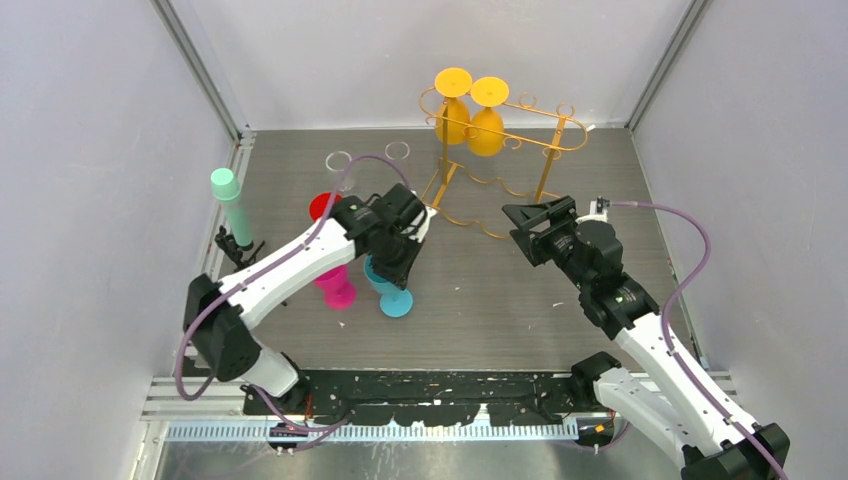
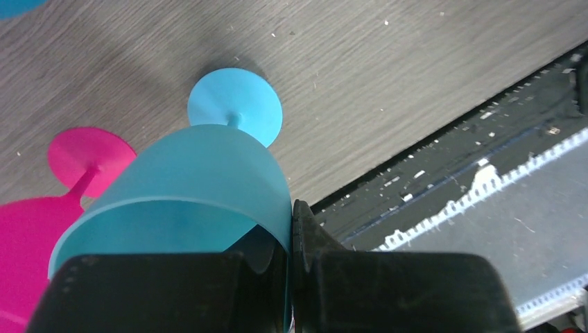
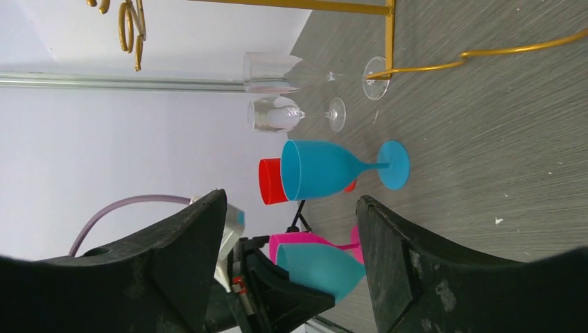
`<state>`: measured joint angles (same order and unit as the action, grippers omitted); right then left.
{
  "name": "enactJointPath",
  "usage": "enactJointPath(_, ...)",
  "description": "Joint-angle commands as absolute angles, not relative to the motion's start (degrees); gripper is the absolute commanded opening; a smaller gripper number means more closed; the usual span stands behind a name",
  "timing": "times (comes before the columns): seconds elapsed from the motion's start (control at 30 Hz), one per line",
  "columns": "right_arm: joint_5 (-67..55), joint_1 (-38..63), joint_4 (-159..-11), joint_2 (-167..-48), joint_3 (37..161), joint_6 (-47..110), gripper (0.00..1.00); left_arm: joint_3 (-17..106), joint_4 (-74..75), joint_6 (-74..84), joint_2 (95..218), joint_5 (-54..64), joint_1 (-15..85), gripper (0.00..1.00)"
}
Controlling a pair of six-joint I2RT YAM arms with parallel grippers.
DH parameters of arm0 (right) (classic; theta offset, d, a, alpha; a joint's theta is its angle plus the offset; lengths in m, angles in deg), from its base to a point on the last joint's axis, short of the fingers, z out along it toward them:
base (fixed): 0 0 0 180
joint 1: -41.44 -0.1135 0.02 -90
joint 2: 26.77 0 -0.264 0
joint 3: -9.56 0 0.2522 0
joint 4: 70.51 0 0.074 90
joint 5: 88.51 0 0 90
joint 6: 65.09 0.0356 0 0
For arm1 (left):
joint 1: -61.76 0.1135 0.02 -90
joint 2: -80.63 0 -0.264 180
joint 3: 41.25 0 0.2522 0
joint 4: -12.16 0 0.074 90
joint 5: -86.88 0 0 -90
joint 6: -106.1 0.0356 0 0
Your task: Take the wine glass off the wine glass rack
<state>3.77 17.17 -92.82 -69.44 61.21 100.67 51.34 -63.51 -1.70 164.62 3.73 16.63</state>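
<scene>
The gold wire wine glass rack (image 1: 552, 145) stands at the back right of centre; two yellow wine glasses (image 1: 487, 130) hang from it upside down. Its base wire shows in the right wrist view (image 3: 478, 52). My left gripper (image 1: 403, 255) is away from the rack, left of centre, and is shut on the rim of a teal wine glass (image 2: 201, 173), one finger inside the bowl and one outside. The glass's foot (image 2: 236, 114) is down by the table. My right gripper (image 1: 528, 232) is open and empty in front of the rack, facing left; its open fingers also frame the right wrist view (image 3: 291, 208).
A pink glass (image 1: 335, 288) stands beside the held one. A second teal glass (image 3: 326, 168), a red glass (image 1: 325, 207) and two clear glasses (image 1: 338, 160) stand further back left. A mint-green cylinder (image 1: 232, 205) is at the left wall.
</scene>
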Motion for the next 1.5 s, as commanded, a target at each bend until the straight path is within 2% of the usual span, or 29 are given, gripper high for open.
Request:
enactJointPath(0.0,5.8,17.2,-93.5,-68.7,64.0,98.2,0.74,55.4,-61.3,-2.4,168.7,-2.6,14.8,0.0)
enactJointPath(0.2,5.8,17.3,-94.8,-67.7,64.5,97.3,0.74,55.6,-59.7,-2.6,172.4,-4.9,14.6,0.0)
enactJointPath(0.27,6.1,17.3,-95.2,-67.4,64.6,96.7,0.74,55.3,-59.5,-2.5,172.9,-5.3,14.5,0.05)
enactJointPath(0.57,5.0,17.3,-96.1,-68.2,65.9,95.9,0.74,55.6,-59.5,-1.8,170.2,-5.9,14.5,0.5)
enactJointPath(0.73,4.7,17.3,-99.5,-69.2,70.2,92.7,0.74,57.1,-57.6,-0.6,162.7,-4.1,14.5,0.68)
enactJointPath(0.87,4.0,17.3,-103.3,-71.3,76.6,88.7,0.74,57.2,-55.5,0.9,155.5,-5.0,14.5,0.83)
enactJointPath(1.03,0.5,17.3,-108.8,-79.0,90.3,81.3,0.69,53.2,-50.4,1.5,145.2,-9.1,14.6,0.99)
enactJointPath(1.17,0.8,17.3,-111.3,-87.1,101.5,77.0,0.63,48.0,-44.2,1.9,138.0,-11.4,14.6,1.0)
enactJointPath(1.47,14.1,17.3,-112.8,-107.3,121.3,75.9,0.6,42.8,-40.8,2.4,130.5,-13.3,14.6,1.0)
